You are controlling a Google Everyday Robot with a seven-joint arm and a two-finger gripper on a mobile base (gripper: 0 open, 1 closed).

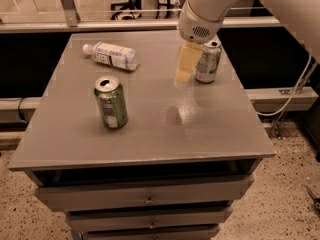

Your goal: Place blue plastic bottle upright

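The blue plastic bottle (113, 55) lies on its side at the back left of the grey table top (145, 129), white cap pointing left. My gripper (184, 70) hangs from the white arm above the table's back middle, to the right of the bottle and well apart from it. It holds nothing that I can see.
A green drink can (111, 102) stands upright left of centre, in front of the bottle. A silver-grey drink can (208, 61) stands upright just right of the gripper. Drawers sit below the table's front edge (145, 160). A cable (290, 95) hangs at the right.
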